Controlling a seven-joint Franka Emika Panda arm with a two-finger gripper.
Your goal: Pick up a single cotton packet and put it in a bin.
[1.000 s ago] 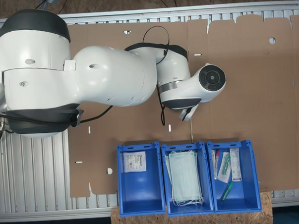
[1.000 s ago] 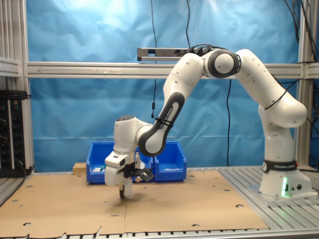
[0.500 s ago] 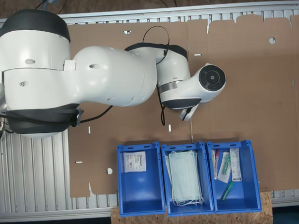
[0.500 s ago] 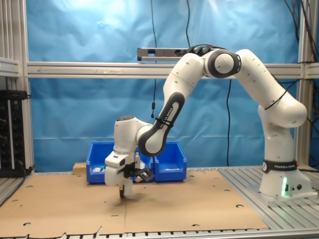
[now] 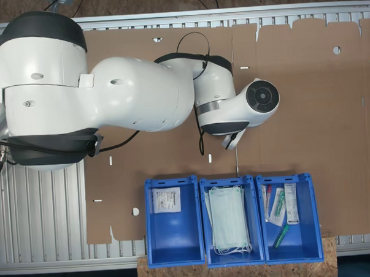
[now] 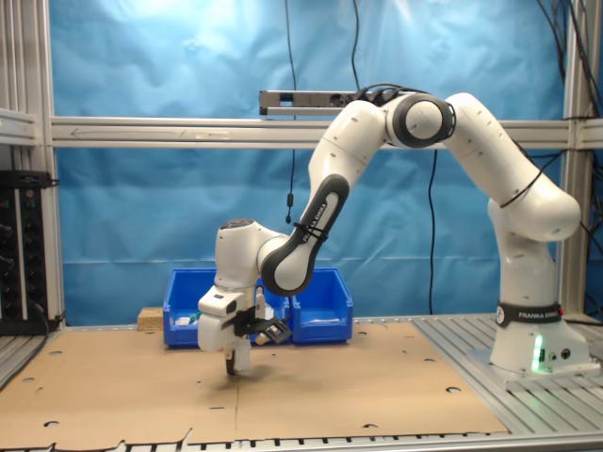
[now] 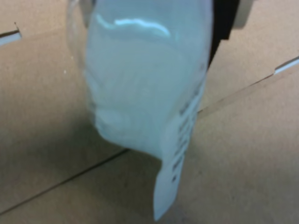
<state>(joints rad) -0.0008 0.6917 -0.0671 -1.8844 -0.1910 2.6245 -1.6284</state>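
A white cotton packet (image 7: 145,88) with dark print along one edge hangs close in front of the wrist camera, over brown cardboard. My gripper (image 6: 233,358) is shut on its top edge, and one dark finger (image 7: 225,21) shows beside it. In the second exterior view the gripper hangs just above the cardboard, in front of the blue bins. In the first exterior view the gripper (image 5: 232,140) pokes out from under the arm, a little short of the row of bins. The bin (image 5: 174,243) at the first exterior view's left of that row holds another white printed packet (image 5: 166,199).
The middle blue bin (image 5: 234,256) holds pale green masks (image 5: 229,220). The third blue bin (image 5: 290,251) holds long wrapped items. Cardboard (image 5: 306,108) covers the table. The arm's big links (image 5: 109,93) overhang the first exterior view's left half. Metal frame posts (image 6: 28,188) stand around the table.
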